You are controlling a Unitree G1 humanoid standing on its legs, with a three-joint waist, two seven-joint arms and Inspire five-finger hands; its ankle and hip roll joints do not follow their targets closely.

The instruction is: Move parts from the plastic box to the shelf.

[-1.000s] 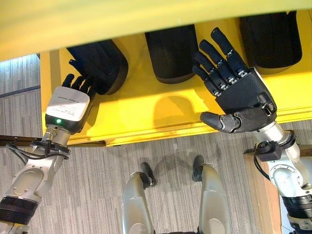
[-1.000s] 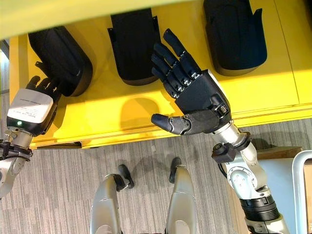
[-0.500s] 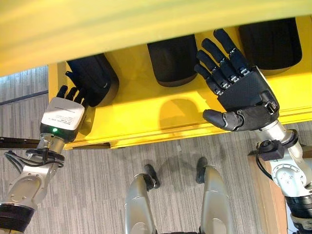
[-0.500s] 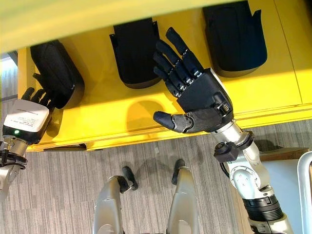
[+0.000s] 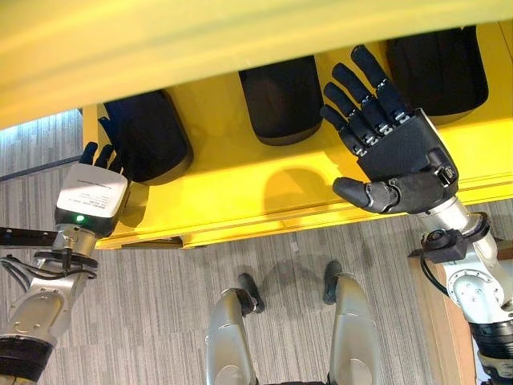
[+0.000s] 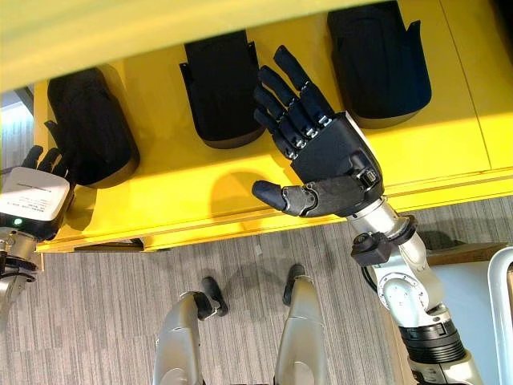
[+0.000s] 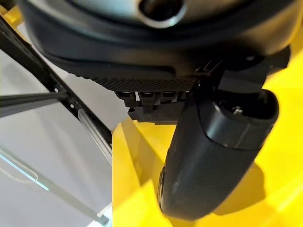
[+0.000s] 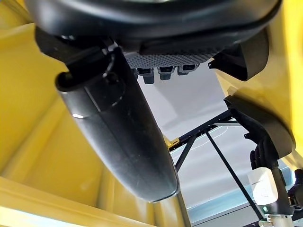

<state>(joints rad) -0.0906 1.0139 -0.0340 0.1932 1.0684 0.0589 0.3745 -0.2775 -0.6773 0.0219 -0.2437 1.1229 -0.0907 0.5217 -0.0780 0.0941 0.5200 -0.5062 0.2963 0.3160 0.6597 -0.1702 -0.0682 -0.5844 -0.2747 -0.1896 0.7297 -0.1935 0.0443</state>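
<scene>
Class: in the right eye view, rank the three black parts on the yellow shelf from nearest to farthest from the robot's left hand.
1. Left part: right beside the left hand, at the yellow shelf's left end.
2. Middle part: beside the right hand's fingers.
3. Right part: far right of the shelf.

It looked like a workshop or factory stockroom. A yellow metal shelf point(image 5: 240, 192) carried three identical black moulded parts point(image 6: 220, 84) laid in a row, the way stock is kept on a line-side rack. Below lay grey striped office-type carpet point(image 5: 152, 305). A black metal frame point(image 8: 203, 137) with diagonal braces stood beyond the shelf, and a wooden bench edge point(image 5: 437, 321) showed at the right.
</scene>
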